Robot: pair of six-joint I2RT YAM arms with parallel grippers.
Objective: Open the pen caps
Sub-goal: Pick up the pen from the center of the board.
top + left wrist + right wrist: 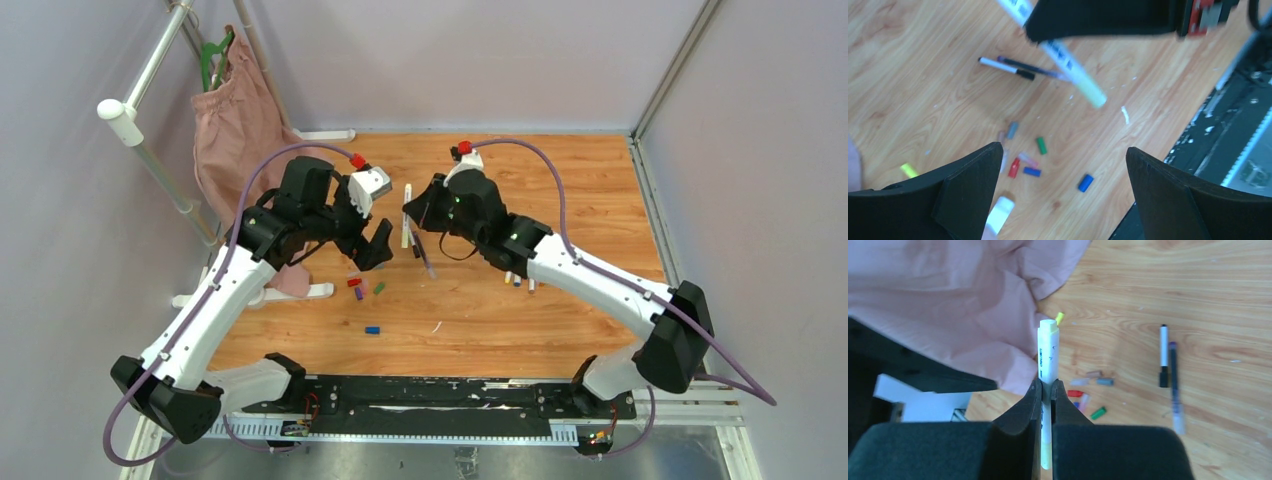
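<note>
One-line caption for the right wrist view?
Right gripper shut on a white highlighter above the table, where loose pen caps, two pens and pink cloth lie.

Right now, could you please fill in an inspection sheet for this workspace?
Surface: wooden table, with a few white scraps.
Job's things: loose pen caps scattered in front of the left arm, red, green and blue among them; highlighter in the right gripper; two pens lying side by side.
Clutter: pink cloth hanging at the far left, its lower part on the table.
Grippers: left gripper open and empty above the caps; right gripper shut on the highlighter.
Cables: a purple cable along each arm.
Surroundings: grey walls, metal frame.
</note>
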